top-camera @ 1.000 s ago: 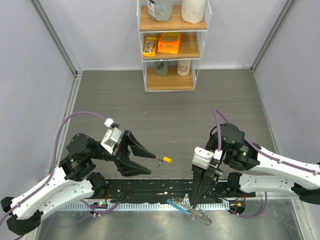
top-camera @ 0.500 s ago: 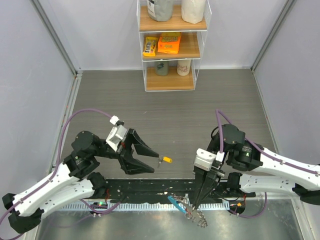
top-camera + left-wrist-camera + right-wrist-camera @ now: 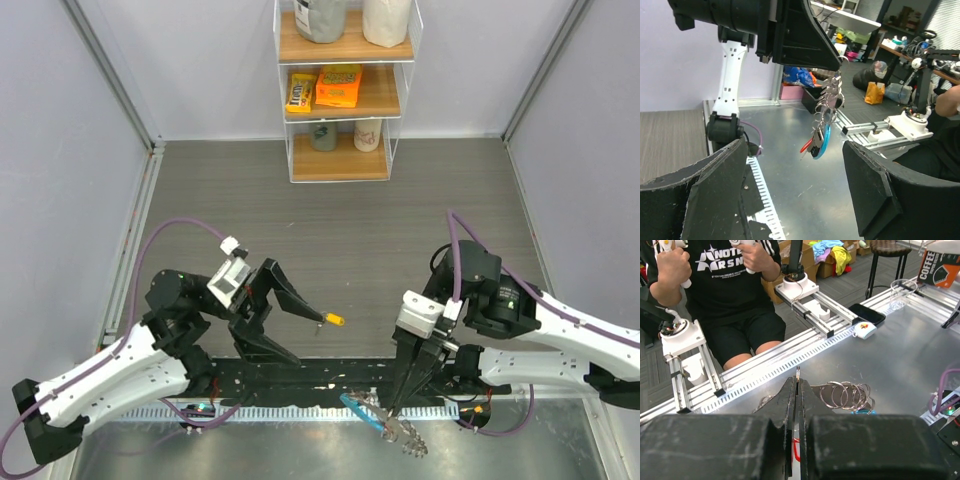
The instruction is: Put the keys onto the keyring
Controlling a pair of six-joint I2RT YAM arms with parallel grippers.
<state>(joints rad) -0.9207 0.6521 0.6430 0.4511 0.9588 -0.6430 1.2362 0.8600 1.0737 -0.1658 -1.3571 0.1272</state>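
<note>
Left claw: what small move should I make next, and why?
Probably ease the left claw toward the right one until its open jaws straddle the keyring, then close. The yellow key lies on the table far below the claw, not between the jaws. The right claw is shut on the keyring, which hangs ready.

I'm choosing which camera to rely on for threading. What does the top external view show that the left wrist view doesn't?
Only the top external view: the yellow key lying far below the upper finger of the open left gripper, and the shelf at the back.

Only the left wrist view: what looks like a red key hanging with the keyring, seen side-on.

Both: the right gripper shut on the keyring, with its blue tag dangling below.
</note>
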